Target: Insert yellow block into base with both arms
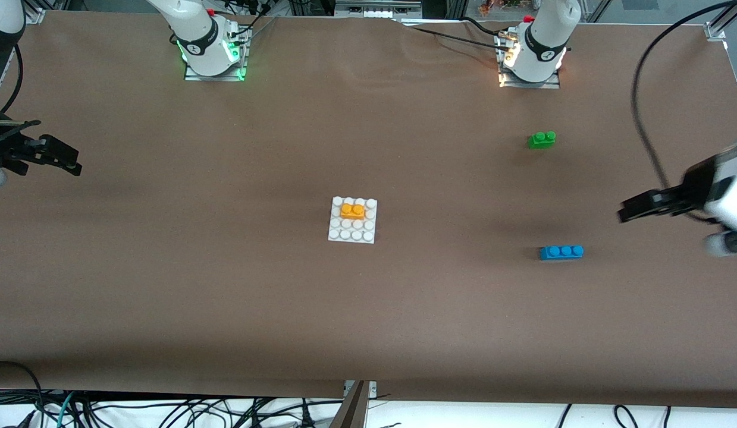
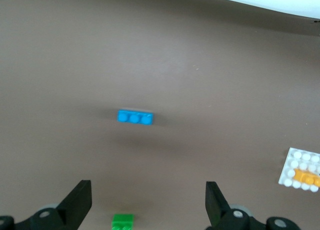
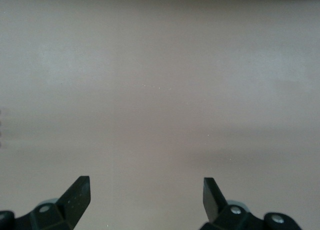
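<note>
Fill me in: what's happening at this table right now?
Nothing is being handled. The yellow block sits on the base mid-table, in its second stud row from the robots. Both end effectors are open and empty: the left end effector over the left arm's end of the table, the right end effector over the right arm's end. The green brick and blue brick lie loose.

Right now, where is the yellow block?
The yellow block sits on the base mid-table, on the rows farther from the front camera.

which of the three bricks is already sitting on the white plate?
The yellow block. It sits on the studs of the base, while the green brick and the blue brick lie on the bare table toward the left arm's end.
</note>
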